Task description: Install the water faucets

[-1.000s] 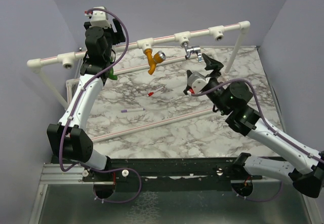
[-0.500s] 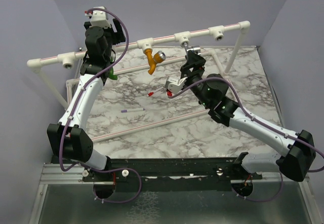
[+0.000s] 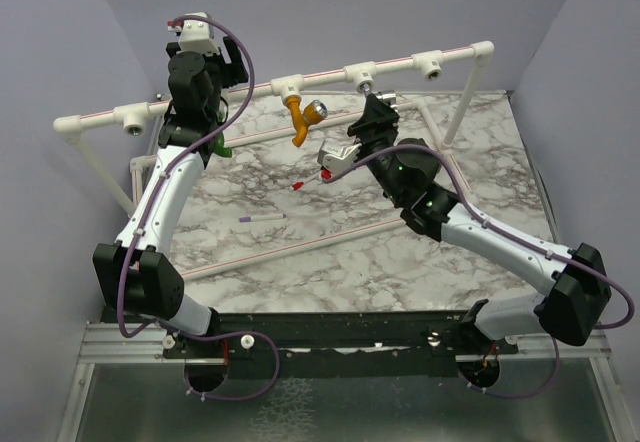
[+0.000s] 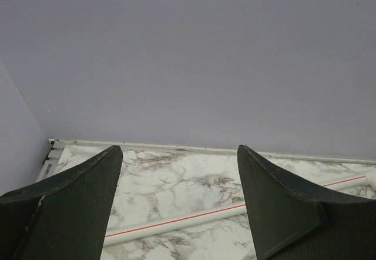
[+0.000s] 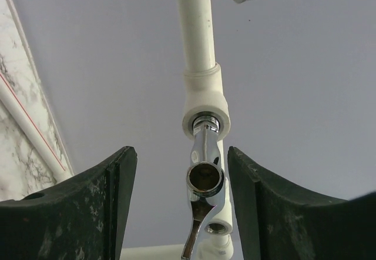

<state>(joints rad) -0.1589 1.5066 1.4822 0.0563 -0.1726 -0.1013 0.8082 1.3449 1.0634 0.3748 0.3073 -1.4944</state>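
Swinging in from the right over the last second, the right gripper [image 5: 181,154] now straddles the grey metal faucet [image 5: 204,180], which hangs from a white tee joint [image 5: 204,98] on the raised pipe [image 5: 194,19]; its jaws stand apart either side of the tap, not clamped. The left gripper [image 4: 179,154] hangs wide open and empty above the marble table [image 4: 176,177], the mustard-orange faucet [image 3: 300,122] sits in the neighbouring tee [image 3: 288,89], and the green faucet [image 3: 223,149] shows partly hidden at the table's left.
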